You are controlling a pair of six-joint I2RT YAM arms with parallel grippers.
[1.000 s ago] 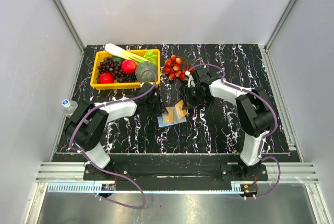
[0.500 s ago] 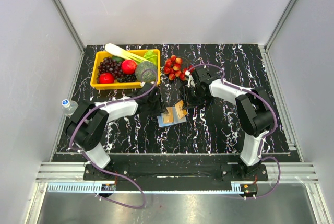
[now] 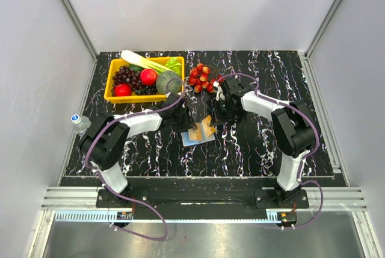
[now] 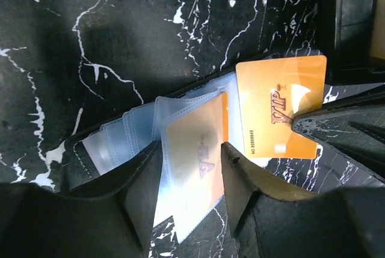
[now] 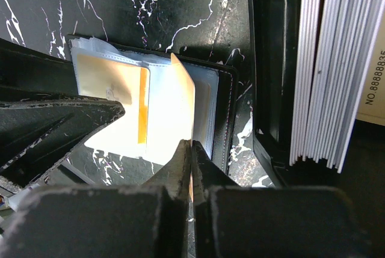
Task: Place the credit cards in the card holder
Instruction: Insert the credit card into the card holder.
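The card holder (image 3: 197, 136) lies open at the table's middle, black outside (image 5: 226, 110) with light-blue clear sleeves (image 4: 129, 132). One orange credit card (image 4: 195, 144) sits in a sleeve. My left gripper (image 4: 189, 150) is open, its fingers straddling that sleeve and card; it also shows in the top view (image 3: 185, 122). My right gripper (image 5: 191, 147) is shut on a second orange card, seen edge-on (image 5: 183, 86) in its own view and flat, printed VIP (image 4: 280, 104), in the left wrist view. It holds the card at the holder's right edge (image 3: 208, 127).
A black open tray (image 5: 271, 59) with a stack of cards (image 5: 328, 65) stands right of the holder. A yellow basket (image 3: 114, 97) of fruit and vegetables and a pile of strawberries (image 3: 202, 77) are at the back. A bottle (image 3: 79, 121) lies at the left edge.
My left arm has shifted a little toward the back right, bringing its gripper over the holder. My right gripper and its card have hardly moved.
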